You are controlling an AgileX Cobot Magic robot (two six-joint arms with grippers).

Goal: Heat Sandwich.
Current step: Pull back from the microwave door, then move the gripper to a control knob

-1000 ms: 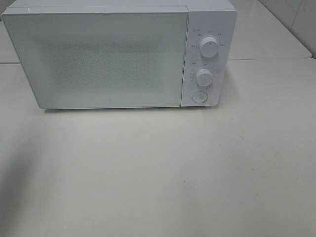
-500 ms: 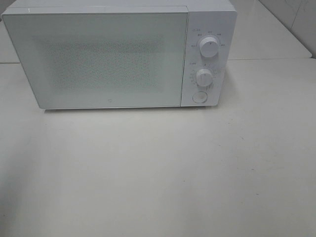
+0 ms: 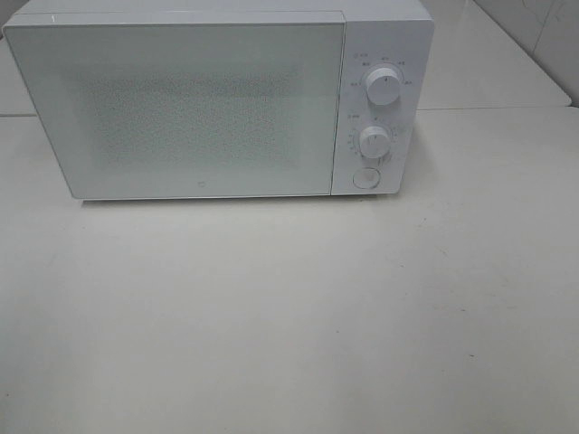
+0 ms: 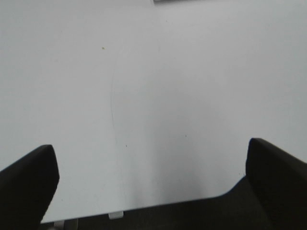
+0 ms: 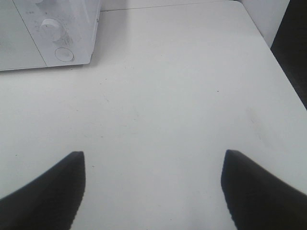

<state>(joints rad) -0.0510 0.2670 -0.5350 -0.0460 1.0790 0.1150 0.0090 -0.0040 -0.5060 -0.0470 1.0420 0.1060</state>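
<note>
Exterior high: closed microwave [image 3: 199, 108] at back, broad table [image 3: 289, 316] before it; left gripper [image 4: 151, 158] and right gripper [image 5: 153, 155] both spread.

Possibly a lab kitchen setup: white microwave [image 3: 199, 108], plain white table [image 3: 289, 316].

The left gripper [image 4: 151, 146] hangs with its two dark fingers [image 4: 29, 184] spread wide, gripping nothing. The right gripper [image 5: 153, 154] is spread less wide, its fingers [image 5: 259, 191] also holding nothing. Both point downward at a slant, and only the fingertips show.
</note>
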